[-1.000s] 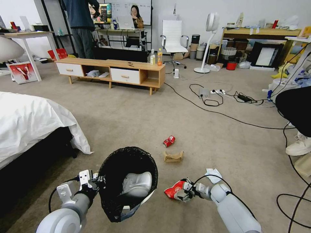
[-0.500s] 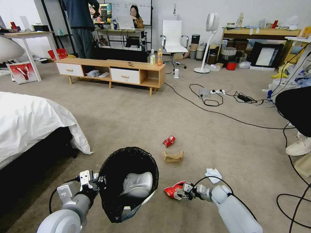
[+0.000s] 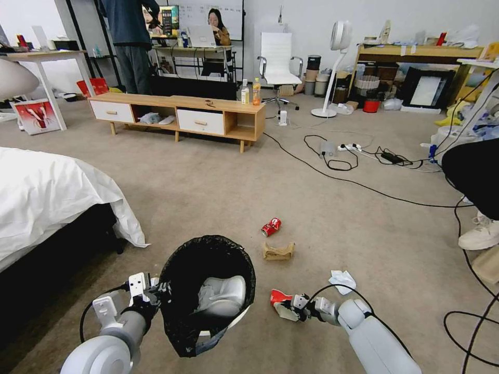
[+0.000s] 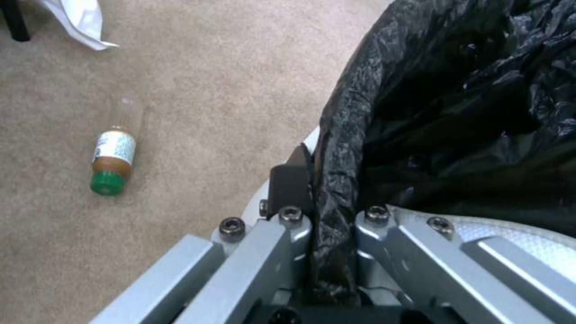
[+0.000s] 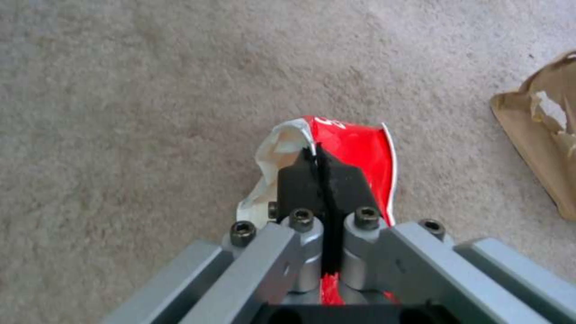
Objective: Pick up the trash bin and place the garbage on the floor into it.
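Beside the trash bin, right gripper pinching the red-and-white wrapper.

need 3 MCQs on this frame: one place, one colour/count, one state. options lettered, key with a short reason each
1. Where does the crushed red can lie?
A. in the bin
B. on the carpet beyond the brown paper piece
C. on the bed

2. What colour is the cap of the small bottle on the carpet?
A. green
B. blue
C. white

3. What is the right tool doing?
A. open above the tissue
B. shut on the red-and-white wrapper
C. gripping the bin

Key: 1 B, head view shows it on the carpet past the paper. 2 A, left wrist view shows a green cap. 3 B, its pads pinch the wrapper; the left tool clamps the trash bin rim.
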You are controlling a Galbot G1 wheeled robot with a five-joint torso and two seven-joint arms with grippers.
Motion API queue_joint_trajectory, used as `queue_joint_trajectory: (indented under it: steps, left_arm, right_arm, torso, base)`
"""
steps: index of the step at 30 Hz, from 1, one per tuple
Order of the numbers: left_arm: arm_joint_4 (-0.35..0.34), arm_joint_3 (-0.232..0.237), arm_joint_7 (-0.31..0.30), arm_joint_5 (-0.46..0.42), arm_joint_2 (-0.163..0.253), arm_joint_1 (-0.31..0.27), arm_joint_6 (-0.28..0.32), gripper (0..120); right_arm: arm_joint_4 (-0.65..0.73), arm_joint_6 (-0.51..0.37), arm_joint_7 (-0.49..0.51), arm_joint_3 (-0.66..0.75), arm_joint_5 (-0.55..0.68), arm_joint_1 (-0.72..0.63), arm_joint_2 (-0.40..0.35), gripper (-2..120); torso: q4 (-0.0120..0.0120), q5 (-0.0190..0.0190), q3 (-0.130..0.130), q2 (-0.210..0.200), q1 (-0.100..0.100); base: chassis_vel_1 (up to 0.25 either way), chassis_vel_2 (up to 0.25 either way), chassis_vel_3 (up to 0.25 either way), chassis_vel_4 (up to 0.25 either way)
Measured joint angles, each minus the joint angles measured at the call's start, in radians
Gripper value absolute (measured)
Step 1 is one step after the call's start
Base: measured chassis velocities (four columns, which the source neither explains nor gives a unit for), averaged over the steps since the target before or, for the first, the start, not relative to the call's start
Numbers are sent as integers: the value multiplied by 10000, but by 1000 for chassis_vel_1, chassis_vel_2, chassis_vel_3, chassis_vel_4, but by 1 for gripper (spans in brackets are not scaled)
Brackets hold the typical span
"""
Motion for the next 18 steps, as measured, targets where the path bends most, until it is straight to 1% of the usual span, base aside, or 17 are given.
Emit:
queue_joint_trajectory:
  steps: [7, 13, 16, 17, 18]
  left_arm:
    - [2, 8, 33, 0, -2, 29, -12, 3]
    - [-40, -80, 52, -32, 70, 87, -21, 3]
    - [-113, -129, -30, -162, 121, 80, -20, 3]
    - [-113, -129, -30, -162, 121, 80, -20, 3]
    - [-149, -141, -92, -229, 145, 58, -5, 3]
  right_arm:
    - [49, 13, -4, 27, 118, -67, 0, 0]
    - [394, 165, 14, 415, 283, -153, -42, 0]
    - [1393, 236, 113, 842, 997, -423, -343, 0]
    - [1393, 236, 113, 842, 997, -423, -343, 0]
    - [2132, 150, 272, 973, 1518, -700, -584, 0]
  torso:
    - [0, 0, 0, 0, 0]
    - [1, 1, 0, 0, 0]
    - [1, 0, 0, 0, 0]
    - [1, 0, 0, 0, 0]
    - [0, 1, 0, 0, 0]
  base:
    - [0, 0, 0, 0]
    - [0, 0, 0, 0]
    - [0, 0, 0, 0]
    - [0, 0, 0, 0]
    - [0, 0, 0, 0]
